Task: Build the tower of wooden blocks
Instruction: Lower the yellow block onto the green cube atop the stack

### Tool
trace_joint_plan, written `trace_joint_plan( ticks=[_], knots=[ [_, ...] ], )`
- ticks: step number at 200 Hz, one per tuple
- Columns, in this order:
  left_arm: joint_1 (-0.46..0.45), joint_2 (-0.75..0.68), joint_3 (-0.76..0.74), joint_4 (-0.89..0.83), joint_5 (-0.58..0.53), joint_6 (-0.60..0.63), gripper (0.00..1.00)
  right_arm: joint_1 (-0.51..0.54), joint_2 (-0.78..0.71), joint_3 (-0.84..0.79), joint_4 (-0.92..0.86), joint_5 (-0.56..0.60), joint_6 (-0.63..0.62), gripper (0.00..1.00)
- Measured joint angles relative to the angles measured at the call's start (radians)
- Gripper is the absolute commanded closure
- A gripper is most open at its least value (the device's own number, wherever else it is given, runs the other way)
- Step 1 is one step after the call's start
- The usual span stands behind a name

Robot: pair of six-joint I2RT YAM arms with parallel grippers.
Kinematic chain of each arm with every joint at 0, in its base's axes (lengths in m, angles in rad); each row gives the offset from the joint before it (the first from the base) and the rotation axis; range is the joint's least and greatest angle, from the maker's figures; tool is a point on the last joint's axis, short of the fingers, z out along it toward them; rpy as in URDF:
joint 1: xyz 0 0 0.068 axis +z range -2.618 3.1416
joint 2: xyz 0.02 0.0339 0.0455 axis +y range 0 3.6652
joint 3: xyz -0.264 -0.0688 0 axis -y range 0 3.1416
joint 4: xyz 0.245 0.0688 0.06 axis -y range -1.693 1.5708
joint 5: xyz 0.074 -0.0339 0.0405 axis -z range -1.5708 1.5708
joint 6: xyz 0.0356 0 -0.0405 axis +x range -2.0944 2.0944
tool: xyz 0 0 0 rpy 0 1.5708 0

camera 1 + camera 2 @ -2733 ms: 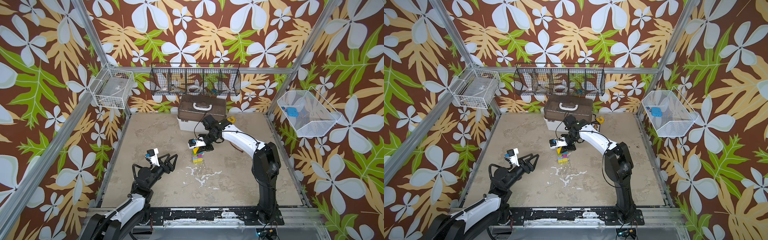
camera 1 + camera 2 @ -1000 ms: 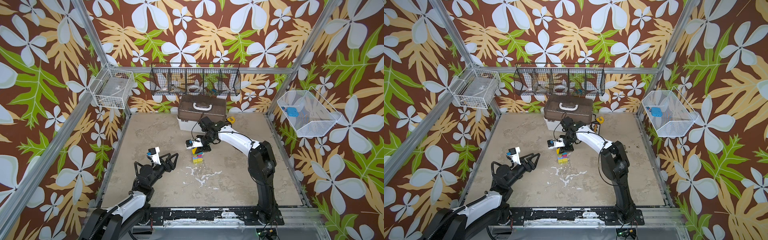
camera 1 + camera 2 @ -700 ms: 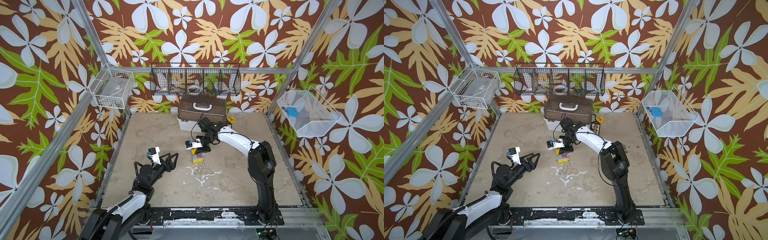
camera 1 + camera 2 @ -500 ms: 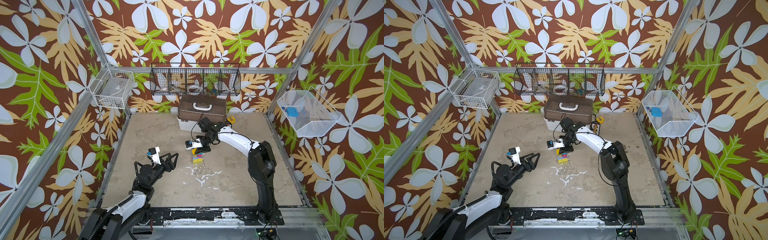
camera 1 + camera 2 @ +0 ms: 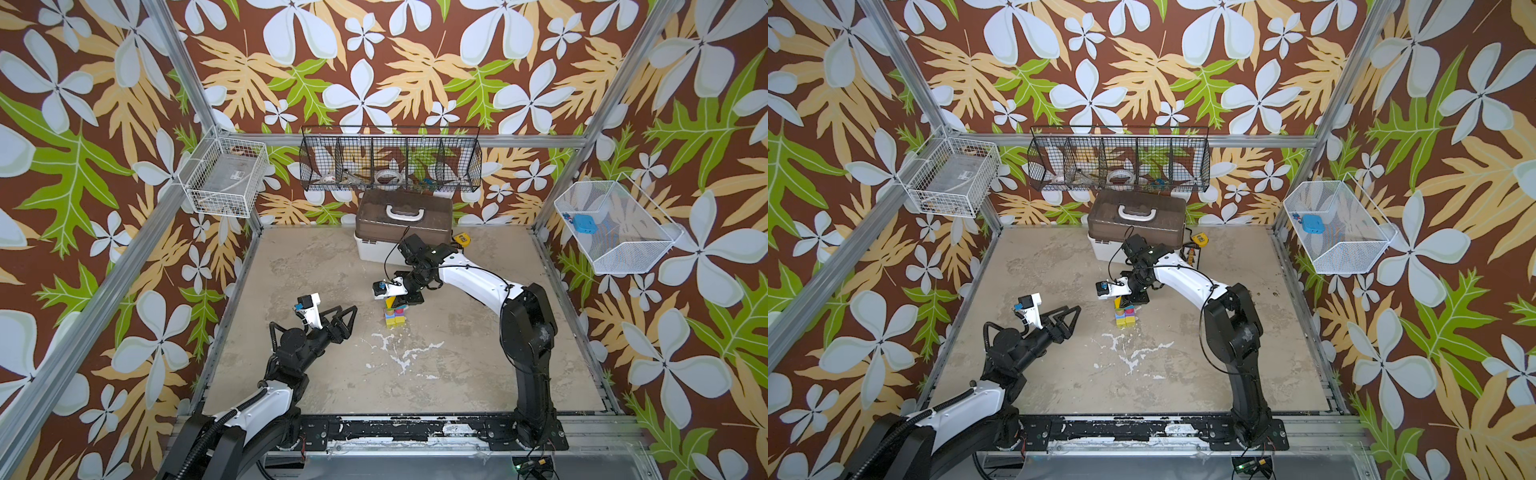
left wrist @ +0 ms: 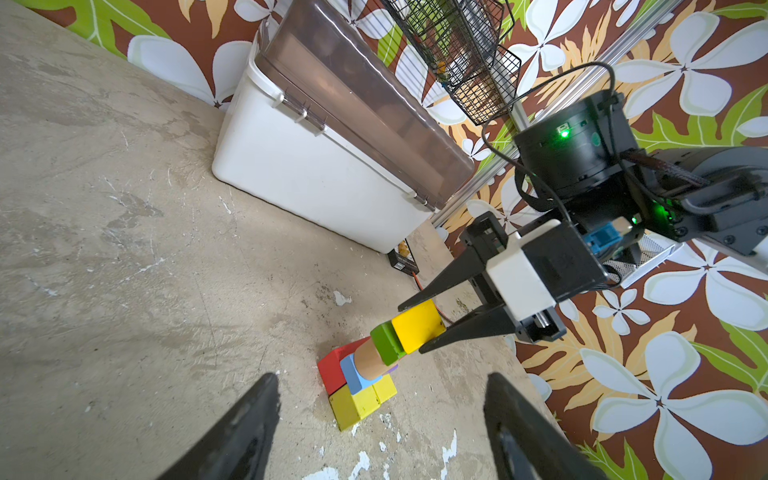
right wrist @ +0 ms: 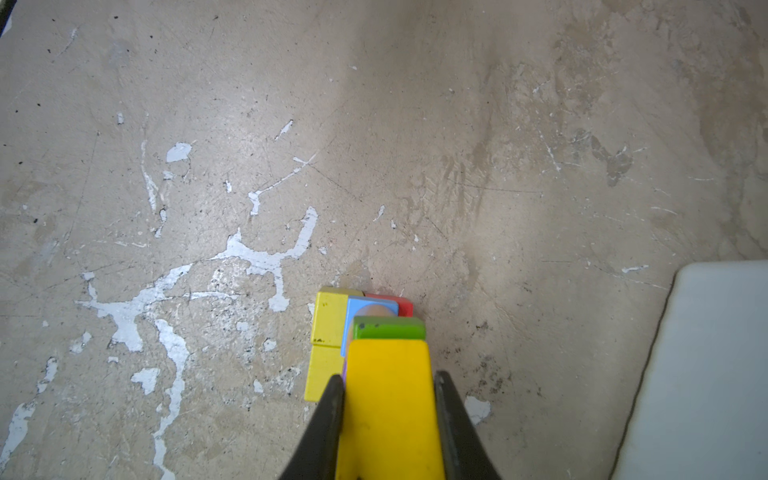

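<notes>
Wood block tower (image 5: pixel 395 318) stands just above centre of the worktop (image 5: pixel 316 374) in both top views, as a narrow multicolour stack. The left wrist view gives the layers:
- yellow base blocks (image 6: pixel 361 403) at the bottom
- red block (image 6: pixel 330 370) and blue block (image 6: pixel 353 376) on those
- tan cylinder (image 6: pixel 368 357)
- green piece (image 6: pixel 386 343)
- yellow block (image 6: pixel 417 324) on top, flush against the green as far as can be seen

Right end effector (image 7: pixel 388 380) reaches in from the right side of the top views and sits over the tower. It is clamped on the yellow block, one finger on each side face.

Left end effector (image 5: pixel 344 311) hovers left of the tower, well apart from it, tips aimed its way. Its fingers (image 6: pixel 249 419) are spread wide with nothing between them.

Room and edges:
- White box (image 5: pixel 368 249) with brown lid sits against the back edge, near the tower on its upper side. The right arm's wrist fills most of that gap.
- Small yellow-and-black gadget (image 5: pixel 461 240) lies at the box's right corner.
- Black wire basket (image 5: pixel 390 166) hangs on the back wall above the box.
- Worktop lies open left of the tower, right of it under the arm's span, and across the whole lower half of the frame. Only white paint scuffs (image 5: pixel 399 353) mark that part.
- Frame rails (image 5: pixel 226 320) bound the worktop at the sides.
- A black base rail (image 5: pixel 415 430) runs along the lower edge.
</notes>
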Motion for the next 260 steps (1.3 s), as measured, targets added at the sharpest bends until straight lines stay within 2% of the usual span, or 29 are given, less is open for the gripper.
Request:
trace_joint_plan(
  ticks=[194, 260],
  knots=[
    [-0.006, 0.014, 0.009, 0.000, 0.000, 0.000, 0.21, 0.003, 0.019, 0.013, 0.012, -0.015, 0.029, 0.85],
    [-0.008, 0.014, 0.010, 0.000, 0.000, 0.000, 0.21, 0.003, 0.017, -0.002, 0.021, -0.014, 0.030, 0.82]
  ],
)
